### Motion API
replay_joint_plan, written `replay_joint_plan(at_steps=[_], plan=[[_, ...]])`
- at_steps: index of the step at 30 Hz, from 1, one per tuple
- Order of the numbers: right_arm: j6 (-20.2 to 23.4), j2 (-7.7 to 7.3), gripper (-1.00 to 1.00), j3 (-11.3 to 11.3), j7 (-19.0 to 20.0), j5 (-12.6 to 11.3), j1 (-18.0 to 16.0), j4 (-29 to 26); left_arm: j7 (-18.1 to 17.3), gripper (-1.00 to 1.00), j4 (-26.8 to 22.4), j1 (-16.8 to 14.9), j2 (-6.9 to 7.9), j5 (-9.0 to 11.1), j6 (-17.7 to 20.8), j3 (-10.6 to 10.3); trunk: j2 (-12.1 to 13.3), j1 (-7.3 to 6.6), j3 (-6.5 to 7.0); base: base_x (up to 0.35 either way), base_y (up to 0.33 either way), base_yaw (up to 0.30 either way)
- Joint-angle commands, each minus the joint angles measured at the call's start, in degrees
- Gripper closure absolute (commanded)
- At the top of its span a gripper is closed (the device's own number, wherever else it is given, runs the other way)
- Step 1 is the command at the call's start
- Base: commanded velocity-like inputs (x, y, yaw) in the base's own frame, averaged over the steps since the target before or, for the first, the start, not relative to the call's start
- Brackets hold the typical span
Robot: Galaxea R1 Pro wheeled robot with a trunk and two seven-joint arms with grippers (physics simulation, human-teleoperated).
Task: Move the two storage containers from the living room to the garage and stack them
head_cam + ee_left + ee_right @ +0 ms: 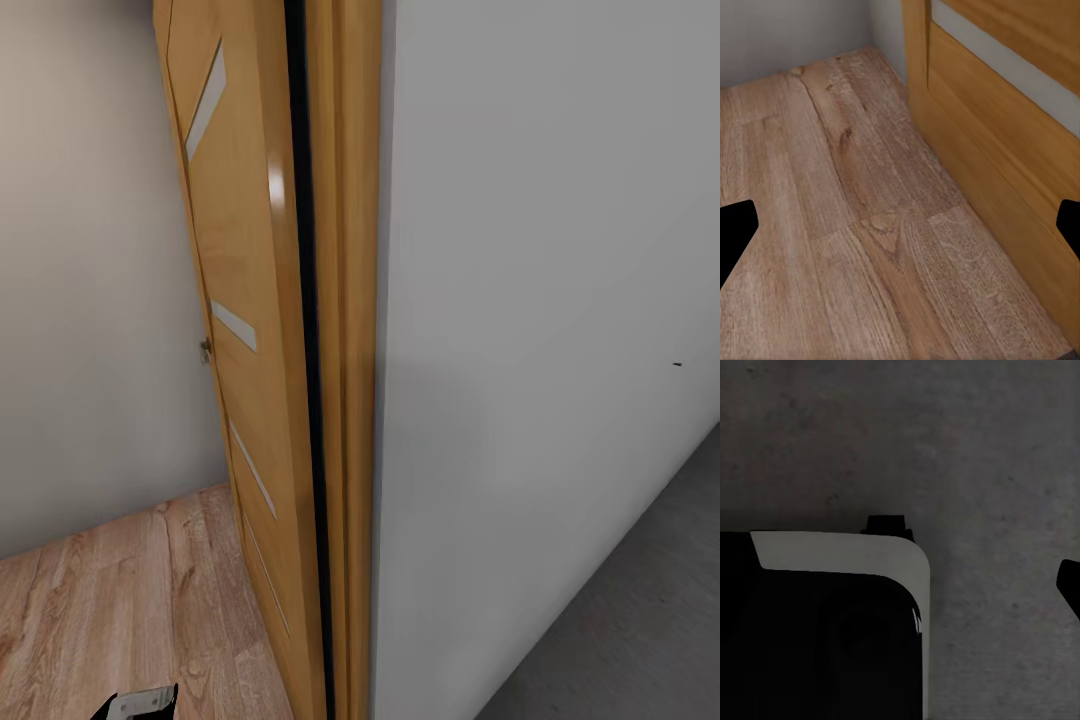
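The two storage containers are out of view. My left gripper (900,229) hangs open over light wood-plank floor (855,225), its black fingertips (735,232) far apart with nothing between them. My right gripper (900,585) looks open over the dark grey concrete floor (945,450). One of its fingertips (1069,585) shows at the frame's edge, and the other is lost against my black and white base (840,555). A piece of my left arm (140,703) shows at the bottom of the head view.
An open wooden door (250,330) with pale inlays stands edge-on straight ahead, hinged on its wooden frame (345,400). A pale grey wall (540,300) rises close on the right, with concrete floor (620,620) below it. Wood-plank floor (120,600) lies left of the door (1005,150).
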Motion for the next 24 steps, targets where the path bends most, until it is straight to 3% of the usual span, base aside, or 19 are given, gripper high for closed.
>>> replay_joint_plan(at_steps=[1, 13, 24], plan=[[0.0, -0.01, -1.00, 0.0, 0.1, 0.0, 0.0, 0.0, -0.2, -1.00, 0.0, 0.0, -0.01, 0.1, -0.2, 0.2, 0.0, 0.00, -0.06, 0.000, 0.000, 0.000], [0.0, -0.01, -1.00, 0.0, 0.1, 0.1, 0.0, 0.0, -0.2, -1.00, 0.0, 0.0, 0.00, 0.1, -0.2, 0.2, 0.0, 0.00, -0.06, 0.000, 0.000, 0.019], [0.0, -0.01, -1.00, 0.0, 0.1, 0.1, 0.0, 0.0, -0.2, -1.00, 0.0, 0.0, -0.01, 0.1, -0.2, 0.2, 0.0, 0.00, -0.06, 0.000, 0.000, 0.195]])
